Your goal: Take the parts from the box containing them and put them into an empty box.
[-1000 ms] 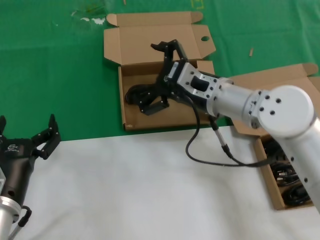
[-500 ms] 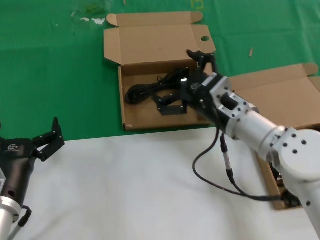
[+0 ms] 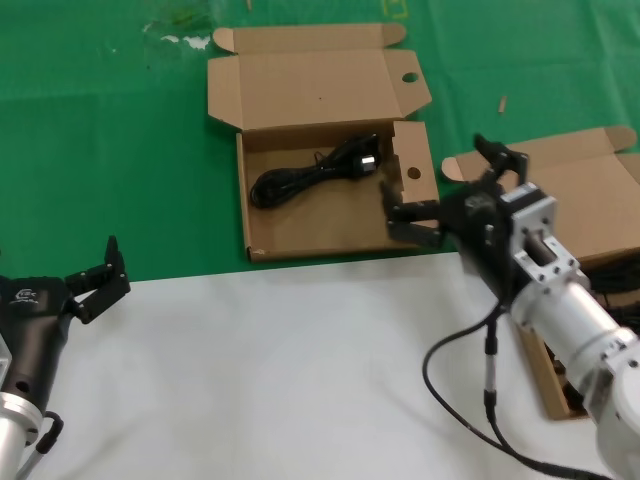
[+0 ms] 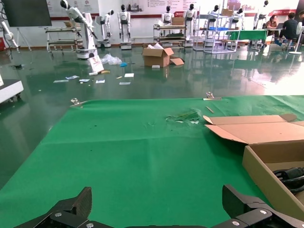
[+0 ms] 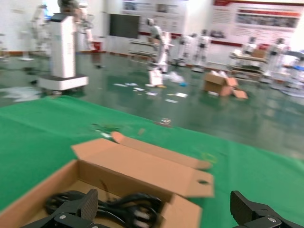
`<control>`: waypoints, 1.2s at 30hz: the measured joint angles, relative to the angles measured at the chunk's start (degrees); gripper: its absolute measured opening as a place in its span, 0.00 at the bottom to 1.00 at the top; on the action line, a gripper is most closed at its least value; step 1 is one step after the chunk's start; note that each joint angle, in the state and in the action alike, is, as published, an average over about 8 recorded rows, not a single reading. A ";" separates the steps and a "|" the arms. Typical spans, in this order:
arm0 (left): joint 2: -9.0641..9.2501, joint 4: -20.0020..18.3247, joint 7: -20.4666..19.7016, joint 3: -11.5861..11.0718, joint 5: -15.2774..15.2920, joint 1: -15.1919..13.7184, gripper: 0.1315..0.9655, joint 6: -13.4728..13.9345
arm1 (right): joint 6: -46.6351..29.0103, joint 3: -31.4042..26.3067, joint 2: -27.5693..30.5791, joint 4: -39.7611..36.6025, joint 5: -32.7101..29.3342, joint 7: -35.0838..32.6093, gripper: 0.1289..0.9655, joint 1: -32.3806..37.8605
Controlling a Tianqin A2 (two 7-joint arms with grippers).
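Right gripper (image 3: 452,190): black, fingers spread wide with nothing between them; hangs between the two cartons, just off the right wall of the holed one.
Left gripper (image 3: 88,275): black, jaws apart, empty; parked low at the robot's left over the white cloth (image 3: 280,370).
Box with finger holes (image 3: 300,232): shallow brown corrugated mailer, lid (image 3: 300,85) hinged back flat, round hole punched in its flap; sits on green felt-like matting (image 3: 100,150).
Power cable (image 3: 315,175): one black coiled bundle, long and narrow, plug end toward the right wall; lies across the far half of the holed box's floor.
Plain-flapped box (image 3: 570,190): brown cardboard, at the robot's right, largely behind the silver right arm; more black cables (image 3: 610,285) show inside.
Surface: green mat beyond, white cloth nearer the robot.
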 joint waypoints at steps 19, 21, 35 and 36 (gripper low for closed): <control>0.00 0.00 0.00 0.00 0.00 0.00 1.00 0.00 | 10.16 6.58 0.66 7.31 7.65 0.20 1.00 -12.45; 0.00 0.00 0.00 0.00 0.00 0.00 1.00 0.00 | 10.18 6.59 0.66 7.32 7.66 0.20 1.00 -12.47; 0.00 0.00 0.00 0.00 0.00 0.00 1.00 0.00 | 10.18 6.59 0.66 7.32 7.66 0.20 1.00 -12.48; 0.00 0.00 0.00 0.00 0.00 0.00 1.00 0.00 | 10.18 6.59 0.66 7.32 7.66 0.20 1.00 -12.48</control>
